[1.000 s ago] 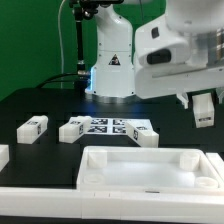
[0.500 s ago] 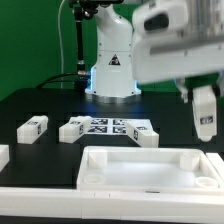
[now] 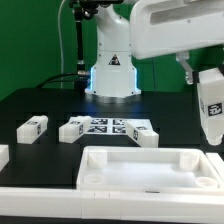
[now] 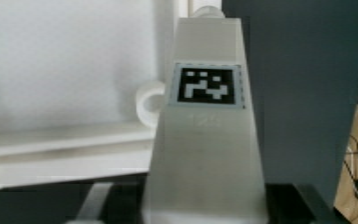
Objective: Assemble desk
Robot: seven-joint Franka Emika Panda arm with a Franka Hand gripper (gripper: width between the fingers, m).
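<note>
1. Bright, even light washed the whites; the tabletop (image 3: 140, 153) showed little edge detail along its rim.
2. The black table (image 3: 40, 100) was dim, with only faint shadows.
3. A bluish glow lit the arm's base (image 3: 112, 75).
4. In the wrist view the leg (image 4: 208, 175) was soft and out of focus.

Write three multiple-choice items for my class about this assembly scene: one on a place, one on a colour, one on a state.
1. The leg in the air hangs
A. over the tabletop's end at the exterior view's right
B. over its left end
C. lying flat inside it

2. The backdrop is
A. red
B. green
C. blue

3. The claw is
A. open and empty
B. shut on the leg
C. out of view

Key: 1 A, the leg hangs above that right corner; 2 B, green fills the wall behind; 3 B, the leg hangs gripped beneath it.
</note>
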